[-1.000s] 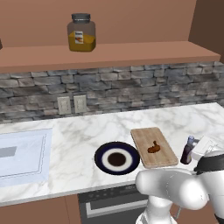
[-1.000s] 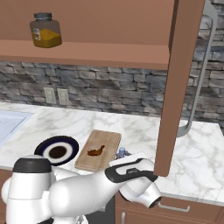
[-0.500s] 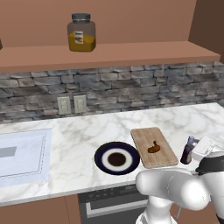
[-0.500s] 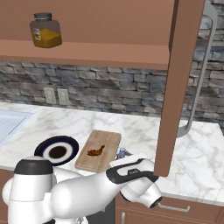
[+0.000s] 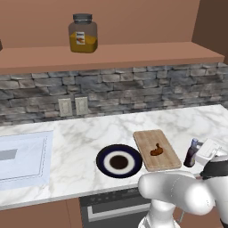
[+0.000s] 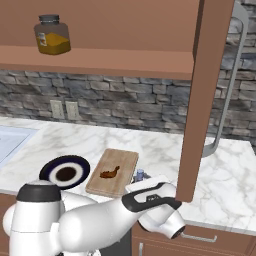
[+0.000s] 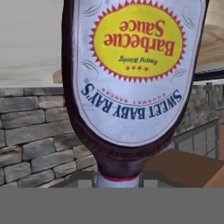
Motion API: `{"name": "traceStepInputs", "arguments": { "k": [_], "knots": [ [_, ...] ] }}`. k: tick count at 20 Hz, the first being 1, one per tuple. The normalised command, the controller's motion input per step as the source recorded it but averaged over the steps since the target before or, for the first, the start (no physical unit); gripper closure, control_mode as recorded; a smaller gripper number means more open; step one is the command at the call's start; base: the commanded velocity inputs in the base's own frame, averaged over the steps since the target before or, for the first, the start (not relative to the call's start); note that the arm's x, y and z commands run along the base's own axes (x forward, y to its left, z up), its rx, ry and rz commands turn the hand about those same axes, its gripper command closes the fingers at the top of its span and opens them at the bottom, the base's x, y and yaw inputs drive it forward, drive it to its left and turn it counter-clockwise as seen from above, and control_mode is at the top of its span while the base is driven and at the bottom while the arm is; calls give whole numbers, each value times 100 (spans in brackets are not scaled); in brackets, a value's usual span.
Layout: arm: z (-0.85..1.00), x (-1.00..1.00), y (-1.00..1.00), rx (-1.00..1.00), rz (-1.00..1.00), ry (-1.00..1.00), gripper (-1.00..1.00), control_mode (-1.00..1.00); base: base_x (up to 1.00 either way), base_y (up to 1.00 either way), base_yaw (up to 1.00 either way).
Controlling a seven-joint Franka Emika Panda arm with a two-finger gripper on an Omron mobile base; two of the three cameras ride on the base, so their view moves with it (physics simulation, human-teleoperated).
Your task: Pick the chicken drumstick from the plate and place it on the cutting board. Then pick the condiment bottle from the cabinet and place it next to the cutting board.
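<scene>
Running wall to wall above the stone backsplash, the cabinet (image 5: 111,55) is a reddish-brown shelf with a brown back panel. An orange-filled glass jar (image 5: 83,33) with a grey lid stands on it, toward its left. In the right base view an open cabinet door (image 6: 206,95) with a long grey handle hangs down in front of the counter's right part.

White marble counter (image 5: 80,133) below. A pale sink (image 5: 22,158) is sunk into its left end. Two wall sockets (image 5: 73,106) sit side by side on the stone above it.

White arm bulks at the counter's front edge, elbow low, hand reaching to the right of the board.

Board (image 5: 156,149), light tan, lies flat near the counter's front, long side running away from the edge. The drumstick (image 5: 156,151) rests on it, about mid-board, thin stub pointing toward the wall.

Plate (image 5: 119,161), navy with brown centre, lies just left of the board, their edges nearly touching. Nothing on it.

Bottle (image 5: 192,152), dark sauce, pale cap, stands upright on the counter just right of the board's near corner, close beside it but apart. In the hand view its barbecue label (image 7: 133,65) reads upside down.

Gripper (image 5: 205,152) sits at the bottle's right side. Fingers are hidden behind the bottle and the hand, so I cannot tell whether they pinch it or stand free.
</scene>
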Motion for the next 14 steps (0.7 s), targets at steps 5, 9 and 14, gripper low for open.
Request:
{"name": "traceStepInputs", "arguments": {
  "k": [5, 9, 14],
  "knots": [
    [-18, -5, 0, 0, 0, 0, 100, -100, 0, 0, 0],
    [-16, -3, 0, 0, 0, 0, 100, -100, 0, 0, 0],
    [-16, -1, 0, 0, 0, 0, 100, -100, 0, 0, 0]
  ]
}}
